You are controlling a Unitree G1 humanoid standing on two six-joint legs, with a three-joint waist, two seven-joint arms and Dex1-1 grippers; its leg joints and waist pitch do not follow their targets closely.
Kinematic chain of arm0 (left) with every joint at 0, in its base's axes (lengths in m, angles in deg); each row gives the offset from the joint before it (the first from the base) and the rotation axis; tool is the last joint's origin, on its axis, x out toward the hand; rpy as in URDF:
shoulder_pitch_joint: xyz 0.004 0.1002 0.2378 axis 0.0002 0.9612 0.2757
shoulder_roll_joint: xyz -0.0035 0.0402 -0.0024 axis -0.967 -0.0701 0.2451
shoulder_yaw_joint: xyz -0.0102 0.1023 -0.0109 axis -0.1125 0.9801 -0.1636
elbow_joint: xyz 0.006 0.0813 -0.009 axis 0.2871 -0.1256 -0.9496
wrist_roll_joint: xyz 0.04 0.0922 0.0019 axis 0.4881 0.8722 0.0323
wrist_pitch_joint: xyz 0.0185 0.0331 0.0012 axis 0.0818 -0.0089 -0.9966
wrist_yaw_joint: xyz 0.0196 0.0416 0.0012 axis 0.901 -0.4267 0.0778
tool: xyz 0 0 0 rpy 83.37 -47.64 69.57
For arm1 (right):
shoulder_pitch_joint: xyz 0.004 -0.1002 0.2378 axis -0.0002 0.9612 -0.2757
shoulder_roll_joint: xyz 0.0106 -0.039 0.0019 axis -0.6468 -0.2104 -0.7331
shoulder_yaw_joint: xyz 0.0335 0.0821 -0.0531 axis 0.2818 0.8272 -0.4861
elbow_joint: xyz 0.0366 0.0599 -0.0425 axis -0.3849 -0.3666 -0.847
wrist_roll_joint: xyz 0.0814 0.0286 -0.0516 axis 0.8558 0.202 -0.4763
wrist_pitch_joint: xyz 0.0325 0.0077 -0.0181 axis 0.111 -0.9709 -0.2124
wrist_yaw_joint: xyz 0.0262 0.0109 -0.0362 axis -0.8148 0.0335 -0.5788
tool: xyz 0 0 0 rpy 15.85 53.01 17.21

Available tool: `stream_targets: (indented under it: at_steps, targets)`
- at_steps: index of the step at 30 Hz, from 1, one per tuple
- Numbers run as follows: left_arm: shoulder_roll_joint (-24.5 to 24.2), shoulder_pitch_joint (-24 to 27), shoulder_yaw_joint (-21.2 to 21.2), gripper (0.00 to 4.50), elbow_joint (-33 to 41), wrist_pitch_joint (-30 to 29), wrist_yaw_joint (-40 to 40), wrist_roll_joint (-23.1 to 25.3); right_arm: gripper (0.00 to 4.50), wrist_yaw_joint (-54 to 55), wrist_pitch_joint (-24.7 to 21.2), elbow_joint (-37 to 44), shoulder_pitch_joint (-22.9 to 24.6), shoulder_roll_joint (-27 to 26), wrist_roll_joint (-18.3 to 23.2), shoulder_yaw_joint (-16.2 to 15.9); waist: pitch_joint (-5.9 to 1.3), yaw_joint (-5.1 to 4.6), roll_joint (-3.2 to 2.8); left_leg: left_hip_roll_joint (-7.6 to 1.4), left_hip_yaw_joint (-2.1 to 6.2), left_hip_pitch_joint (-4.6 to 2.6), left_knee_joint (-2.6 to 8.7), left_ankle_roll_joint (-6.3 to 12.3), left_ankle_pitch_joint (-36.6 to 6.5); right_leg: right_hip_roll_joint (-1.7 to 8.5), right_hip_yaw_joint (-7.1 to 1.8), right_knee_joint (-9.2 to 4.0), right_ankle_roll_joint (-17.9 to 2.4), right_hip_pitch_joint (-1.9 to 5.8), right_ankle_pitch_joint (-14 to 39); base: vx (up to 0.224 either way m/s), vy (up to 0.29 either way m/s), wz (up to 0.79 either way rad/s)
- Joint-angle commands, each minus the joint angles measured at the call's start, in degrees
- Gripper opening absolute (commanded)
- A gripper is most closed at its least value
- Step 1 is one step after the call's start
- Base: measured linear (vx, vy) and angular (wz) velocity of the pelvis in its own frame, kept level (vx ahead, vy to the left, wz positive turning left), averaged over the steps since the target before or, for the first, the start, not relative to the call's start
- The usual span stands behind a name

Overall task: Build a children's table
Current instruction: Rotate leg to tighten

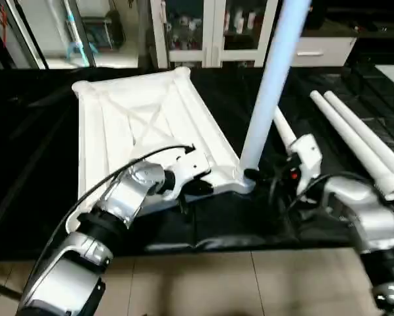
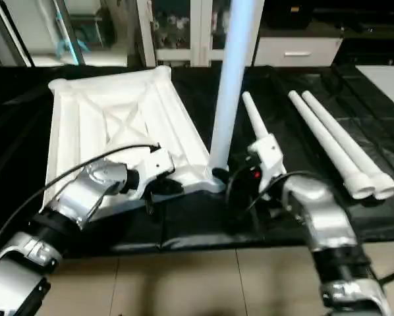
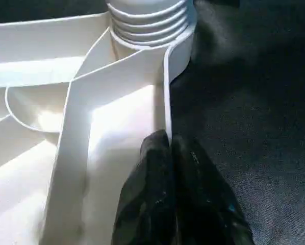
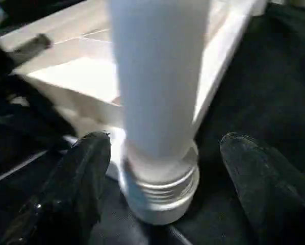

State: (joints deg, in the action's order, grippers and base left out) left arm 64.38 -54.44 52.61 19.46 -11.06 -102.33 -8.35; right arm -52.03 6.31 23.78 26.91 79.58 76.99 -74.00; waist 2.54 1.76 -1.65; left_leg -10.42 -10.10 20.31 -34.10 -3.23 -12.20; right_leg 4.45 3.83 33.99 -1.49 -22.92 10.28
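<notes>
- Tabletop (image 1: 138, 125) upside down on black work table (image 1: 32, 171), left of centre; upright leg (image 1: 266, 85) in near-right corner socket.
- Left gripper (image 3: 169, 145) pinched on near rim, steadying.
- Right gripper (image 4: 157, 168) spread wide around leg base, apparently not touching.
- Close squarely, then twist without tilting.

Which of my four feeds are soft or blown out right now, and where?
Left eye view: the upright leg is smeared and bluish. Right wrist view: that leg and the right gripper fingers are blurred. Left wrist view: sharper, but glare whitens the table top rib beside the left gripper.
</notes>
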Motion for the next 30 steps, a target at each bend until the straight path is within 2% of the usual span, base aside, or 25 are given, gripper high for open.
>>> stream_targets:
  at_steps: [1, 4, 6, 10, 11, 13, 16, 21, 22, 29, 30]
  targets:
    - [-0.04, 1.60, 2.45, 0.62, -2.61, -1.89, -1.46, 1.45, 3.76, -1.65, -1.20, 1.55, 0.23, 0.88, 0.82, -0.27, -3.26, -0.11, 0.84, -2.55, 0.61, 0.21, 3.90, 5.42, -7.28, 3.88, -2.68, -3.95, -13.04, 3.27, 9.81, 0.000, 0.000, 0.00]
    - [0.42, 1.03, 2.22, 0.66, -3.83, -0.56, -0.68, 1.64, 3.76, -1.44, -1.05, 1.10, 0.01, 0.67, 0.72, -0.31, -3.39, -0.05, 0.69, -2.59, 0.61, 0.12, 3.75, 5.67, -6.21, 3.86, -2.63, -3.87, -13.71, 3.14, 8.21, 0.000, 0.000, 0.00]
    - [0.38, 1.08, 2.15, 0.66, -3.66, -0.69, -0.96, 1.39, 3.76, -1.68, -1.16, 1.25, 0.03, 0.81, 0.94, -0.42, -3.29, -0.04, 0.50, -2.60, 0.61, 0.05, 3.83, 5.51, -7.09, 3.85, -2.60, -3.99, -13.72, 3.09, 9.03, 0.000, 0.000, 0.00]
    - [0.88, 0.63, 1.71, 0.66, -4.41, -0.59, -3.11, 0.02, 3.76, -3.19, -1.68, 2.23, 0.21, 1.43, 1.78, -0.32, -3.37, 0.03, 0.54, -2.55, 0.63, 0.08, 3.81, 5.39, -7.11, 3.82, -2.58, -3.98, -13.70, 3.23, 9.01, 0.000, 0.000, 0.00]
    - [1.34, 0.07, 1.21, 0.66, -5.37, 0.29, -4.06, -0.72, 3.76, -4.50, -1.77, 2.75, 0.49, 2.00, 2.12, -0.11, -3.45, 0.09, 0.20, -2.56, 0.72, 0.09, 3.77, 5.51, -6.44, 3.80, -2.56, -3.77, -13.96, 3.29, 7.75, 0.000, 0.000, 0.00]
    - [1.52, -0.09, 0.86, 0.66, -5.60, 0.98, -4.44, -1.11, 3.76, -4.91, -1.94, 2.99, 0.66, 2.26, 2.12, 0.05, -3.57, 0.14, 0.50, -2.53, 0.67, 0.11, 3.64, 6.07, -5.50, 3.77, -2.58, -3.56, -14.40, 3.40, 5.51, 0.000, 0.000, 0.00]
    - [1.81, -0.12, 0.17, 0.66, -5.53, 2.18, -5.16, -1.92, 3.76, -5.39, -2.04, 3.28, 1.11, 2.67, 2.10, 0.31, -3.69, 0.28, 0.07, -2.60, 0.71, 0.06, 3.50, 6.63, -4.60, 3.91, -2.55, -3.35, -15.21, 3.45, 3.60, 0.000, 0.000, 0.00]
    - [2.17, 0.20, -0.48, 0.66, -5.20, 3.69, -6.78, -3.05, 3.76, -5.71, -1.98, 3.70, 1.80, 3.09, 2.19, 0.63, -3.69, 0.40, 0.19, -2.64, 0.66, 0.12, 3.46, 6.87, -4.68, 3.88, -2.52, -3.31, -15.68, 3.51, 3.10, 0.000, 0.000, 0.00]
    - [2.26, 0.26, -0.53, 0.66, -5.29, 4.16, -7.12, -3.19, 3.76, -5.81, -2.04, 3.86, 1.94, 3.20, 2.27, 0.70, -3.70, 0.46, -0.01, -2.69, 0.71, 0.04, 3.49, 6.77, -4.79, 3.90, -2.49, -3.28, -15.72, 3.49, 3.23, 0.000, 0.000, 0.00]
    - [2.96, 0.13, -0.36, 0.66, -7.69, 7.25, -6.46, -2.26, 3.76, -6.06, -2.02, 3.96, 2.12, 3.05, 2.07, 0.80, -3.76, 0.50, 0.20, -2.65, 0.71, 0.10, 3.39, 6.96, -4.54, 3.89, -2.48, -3.24, -15.55, 3.59, 2.85, 0.000, 0.000, 0.00]
    - [3.14, 0.13, -0.47, 0.37, -8.06, 7.52, -6.23, -2.02, 3.76, -6.04, -2.03, 4.03, 2.05, 2.92, 2.02, 0.70, -3.76, 0.56, 0.21, -2.63, 0.67, 0.10, 3.36, 7.05, -4.50, 3.90, -2.48, -3.23, -15.56, 3.59, 2.92, 0.000, 0.000, 0.00]
